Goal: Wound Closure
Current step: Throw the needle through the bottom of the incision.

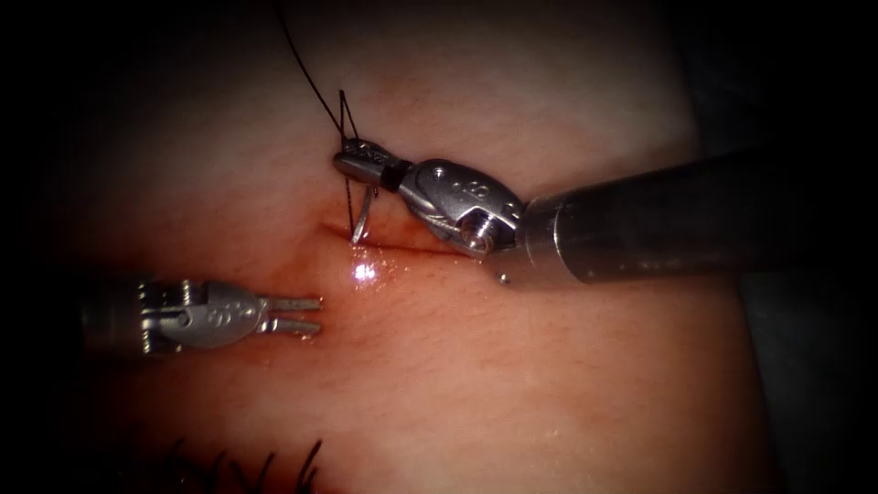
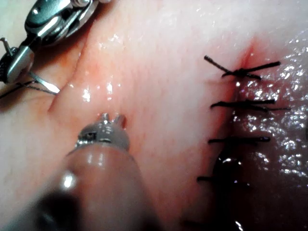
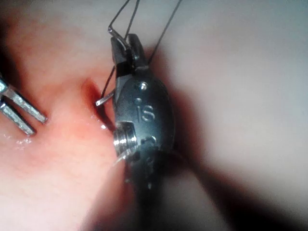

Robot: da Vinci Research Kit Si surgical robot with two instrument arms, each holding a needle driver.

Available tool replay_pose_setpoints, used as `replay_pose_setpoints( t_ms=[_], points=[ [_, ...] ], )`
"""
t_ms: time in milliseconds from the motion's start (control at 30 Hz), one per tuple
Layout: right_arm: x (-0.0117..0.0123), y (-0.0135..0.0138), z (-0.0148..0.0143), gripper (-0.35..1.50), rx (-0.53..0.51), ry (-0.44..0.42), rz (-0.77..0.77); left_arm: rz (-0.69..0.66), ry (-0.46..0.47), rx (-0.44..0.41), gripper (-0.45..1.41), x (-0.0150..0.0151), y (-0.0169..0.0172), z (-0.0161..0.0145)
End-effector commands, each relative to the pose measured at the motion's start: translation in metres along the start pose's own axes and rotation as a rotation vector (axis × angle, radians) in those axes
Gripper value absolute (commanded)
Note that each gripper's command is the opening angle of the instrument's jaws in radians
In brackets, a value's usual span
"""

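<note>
The pale tissue [image 1: 512, 366] carries a short cut [image 1: 412, 242] wet with red fluid. My right tool [image 1: 347, 158] comes in from the right, its jaws shut on the curved needle [image 1: 364, 215] near its thread end. The needle arcs down, and its thread end hangs by the cut's left end. Dark thread [image 1: 306, 69] runs from those jaws up and away to the left. In the right wrist view the same jaws [image 3: 123, 45] clamp the needle [image 3: 103, 100]. To the left of and below the cut, my left tool [image 1: 306, 314] hovers open, holding nothing.
Several dark finished stitches [image 2: 240, 103] cross a closed part of the wound in the left wrist view, beyond my left tool [image 2: 111, 118]. Cut thread ends [image 1: 247, 462] stick up at the near edge. A wet glint [image 1: 366, 272] lies just below the cut.
</note>
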Motion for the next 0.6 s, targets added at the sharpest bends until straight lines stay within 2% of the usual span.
replay_pose_setpoints(
  t_ms=[33,600],
  points=[
    [-0.0003,-0.0003,0.0007,-0.35,0.017,-0.005,0.010,-0.001,0.003,-0.002,-0.05,-0.0001,-0.0001,0.0011],
    [-0.0004,-0.0007,0.0005,-0.35,0.061,-0.021,0.180,-0.003,0.003,-0.002,-0.06,-0.0008,-0.0008,0.0018]
  ],
)
